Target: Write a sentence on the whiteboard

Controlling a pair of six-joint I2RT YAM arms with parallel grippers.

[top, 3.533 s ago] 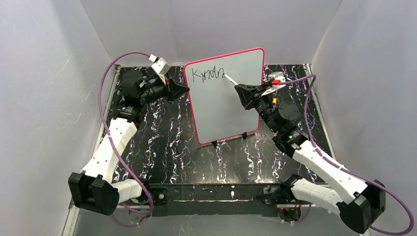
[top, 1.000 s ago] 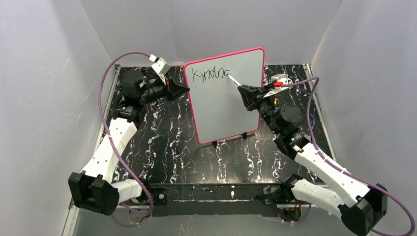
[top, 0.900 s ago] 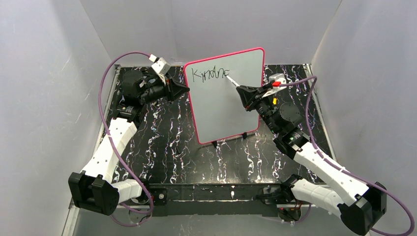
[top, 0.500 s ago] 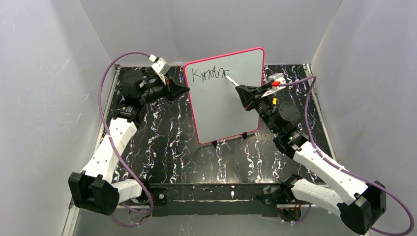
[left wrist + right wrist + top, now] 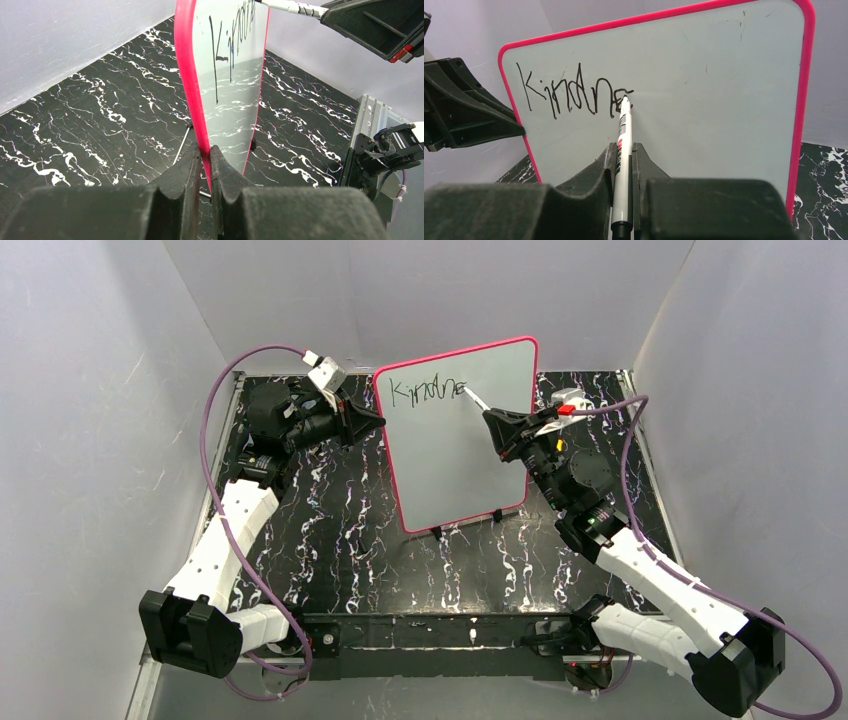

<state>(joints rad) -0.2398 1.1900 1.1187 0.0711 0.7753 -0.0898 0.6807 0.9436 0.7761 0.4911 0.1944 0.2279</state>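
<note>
The whiteboard (image 5: 470,455) stands upright mid-table, white with a pink-red frame (image 5: 803,100) and small black feet. Along its top runs the sentence (image 5: 574,97), dark marker letters reading "Kindne" at this moment; it also shows in the top view as the sentence (image 5: 425,391). My left gripper (image 5: 204,150) is shut on the board's left frame edge (image 5: 192,90). My right gripper (image 5: 624,150) is shut on a white marker (image 5: 623,150), whose tip touches the board just right of the last letter. In the top view the marker (image 5: 476,400) slants up-left from the right gripper (image 5: 494,420).
The table (image 5: 340,530) is black marble-patterned, closed in by grey walls on three sides. A purple cable (image 5: 215,400) loops from each arm. A thin metal stand leg (image 5: 182,145) props the board from behind.
A further stroke has been added at the end of the word since the earliest frame, and the right gripper with the marker has shifted slightly right along the line. The left arm has not moved.
</note>
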